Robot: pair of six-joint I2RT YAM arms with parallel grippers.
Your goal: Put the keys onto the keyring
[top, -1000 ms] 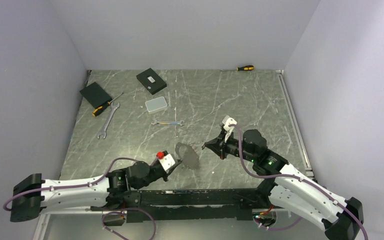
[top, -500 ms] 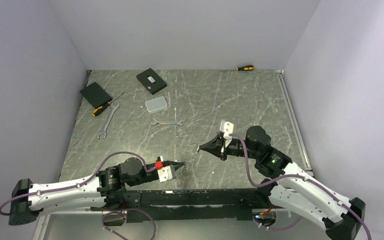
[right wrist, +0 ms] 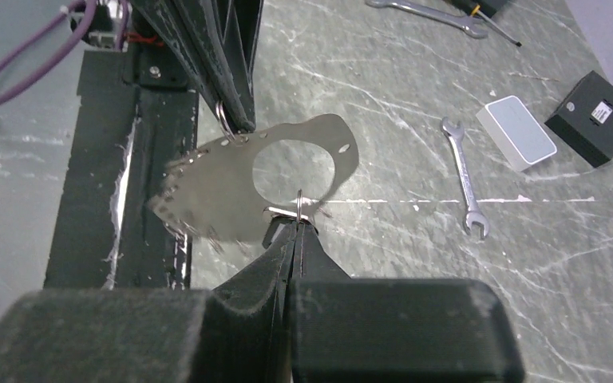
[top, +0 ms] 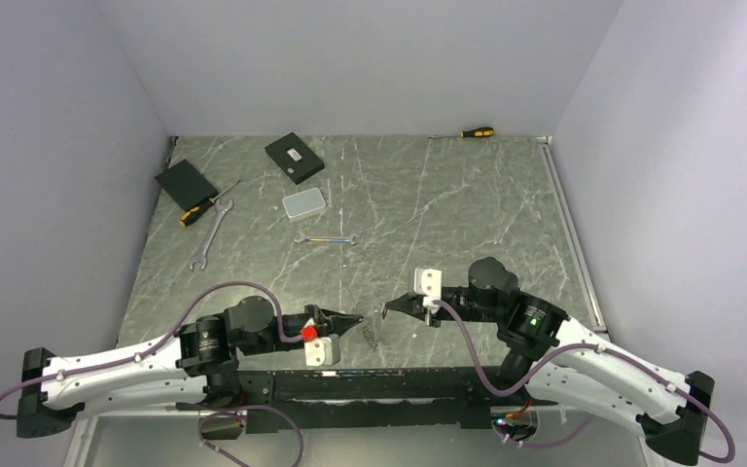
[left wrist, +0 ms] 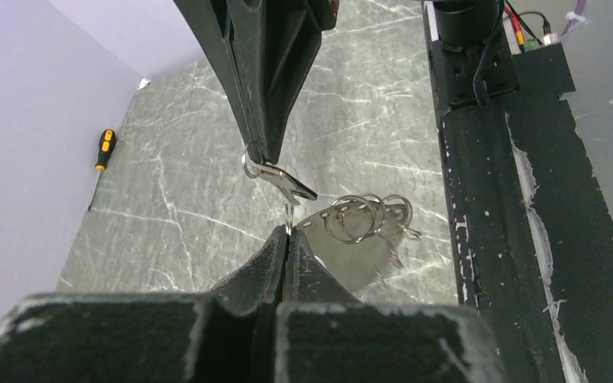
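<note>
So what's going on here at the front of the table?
Both arms meet over the near edge of the table. The left pincer is shut on a small split ring hooked to a flat silvery plate with a big hole. The right pincer is shut on a second ring at the plate's other side, carrying what looks like a small silvery key. Whether that ring is on the plate yet is unclear.

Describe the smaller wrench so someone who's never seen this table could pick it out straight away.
Look to the middle of the dark marbled table, just on the near side of the pale grey box. The small wrench lies flat there on its own, crosswise. It is shorter than the other wrench, which lies at the left beside a yellow-and-black screwdriver.
</note>
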